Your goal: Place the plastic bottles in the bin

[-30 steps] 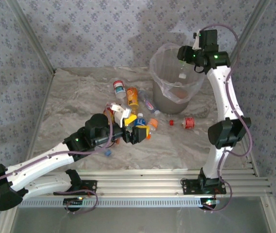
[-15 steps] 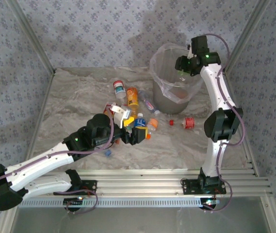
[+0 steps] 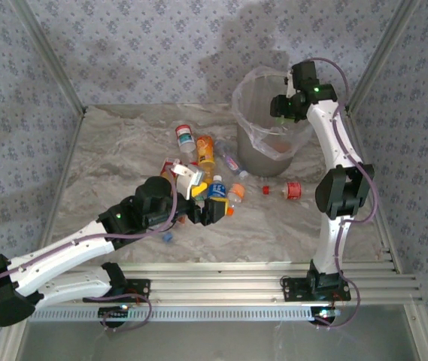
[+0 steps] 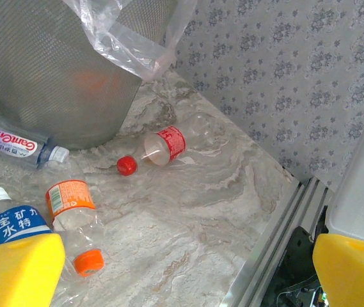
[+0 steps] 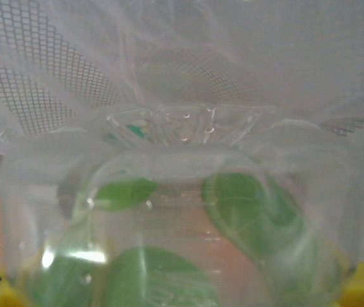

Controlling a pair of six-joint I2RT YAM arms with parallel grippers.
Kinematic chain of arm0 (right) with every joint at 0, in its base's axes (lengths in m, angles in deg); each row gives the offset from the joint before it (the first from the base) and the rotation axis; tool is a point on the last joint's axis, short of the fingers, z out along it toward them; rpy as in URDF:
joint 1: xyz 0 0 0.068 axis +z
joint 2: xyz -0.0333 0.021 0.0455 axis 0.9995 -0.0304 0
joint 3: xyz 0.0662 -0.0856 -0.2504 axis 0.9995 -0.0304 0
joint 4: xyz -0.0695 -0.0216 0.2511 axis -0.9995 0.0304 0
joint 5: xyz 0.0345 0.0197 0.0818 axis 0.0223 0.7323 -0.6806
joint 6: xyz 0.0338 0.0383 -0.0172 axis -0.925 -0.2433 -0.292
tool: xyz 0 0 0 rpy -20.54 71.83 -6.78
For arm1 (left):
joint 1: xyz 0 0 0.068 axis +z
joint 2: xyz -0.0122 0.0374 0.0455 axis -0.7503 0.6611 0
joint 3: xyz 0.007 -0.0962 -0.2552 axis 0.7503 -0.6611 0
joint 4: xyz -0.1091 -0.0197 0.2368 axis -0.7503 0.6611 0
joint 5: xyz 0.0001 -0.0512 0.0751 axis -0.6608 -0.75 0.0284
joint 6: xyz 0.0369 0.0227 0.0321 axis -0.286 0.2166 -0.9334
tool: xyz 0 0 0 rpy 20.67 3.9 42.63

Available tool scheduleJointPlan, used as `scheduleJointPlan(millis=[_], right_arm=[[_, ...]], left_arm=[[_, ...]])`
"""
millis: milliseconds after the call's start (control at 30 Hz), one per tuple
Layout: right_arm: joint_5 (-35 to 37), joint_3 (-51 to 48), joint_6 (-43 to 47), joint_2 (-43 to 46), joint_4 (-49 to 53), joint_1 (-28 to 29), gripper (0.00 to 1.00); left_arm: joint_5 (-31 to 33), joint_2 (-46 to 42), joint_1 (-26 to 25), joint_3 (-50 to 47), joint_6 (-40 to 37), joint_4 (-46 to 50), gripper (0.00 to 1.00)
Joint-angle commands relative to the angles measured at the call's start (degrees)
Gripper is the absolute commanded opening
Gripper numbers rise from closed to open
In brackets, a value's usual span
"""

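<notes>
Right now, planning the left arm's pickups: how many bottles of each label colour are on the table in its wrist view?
red-label bottle: 1
orange-label bottle: 1
blue-label bottle: 1
white-and-purple-label bottle: 1
Total: 4

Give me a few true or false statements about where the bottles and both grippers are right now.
1. The left gripper is open. True.
2. The right gripper holds a blue-labelled bottle. False: it grips a clear green-labelled bottle over the bin.
3. The red-labelled bottle lies inside the bin. False: it lies on the table beside the bin.
4. The orange-capped bottle lies on the table. True.
</notes>
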Motion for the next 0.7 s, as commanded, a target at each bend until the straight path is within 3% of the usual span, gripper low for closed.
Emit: scheduleJointPlan(millis=[0,233,467,667], right_arm=[[0.9,0.5,3.2,-1.0,0.3,0.5,0.64],[2.2,3.2,4.6,-1.1,2.1,1.2,0.79],[2.8,3.1,4.8,1.8,2.3,1.6,0.8],[0.1,-0.1,3.6,7.2,1.1,1.7,0.8]], left_arm=[[0.6,-0.1,0.1,2.3,-1.3,0.1,1.0],[0.9,-0.2,0.1,2.6,-1.6,0.5,1.0],[1.0,0.4,0.0,3.2,-2.0,1.7,1.0],[3.3,0.9,0.0,6.0,-5.6,9.7,1.0]])
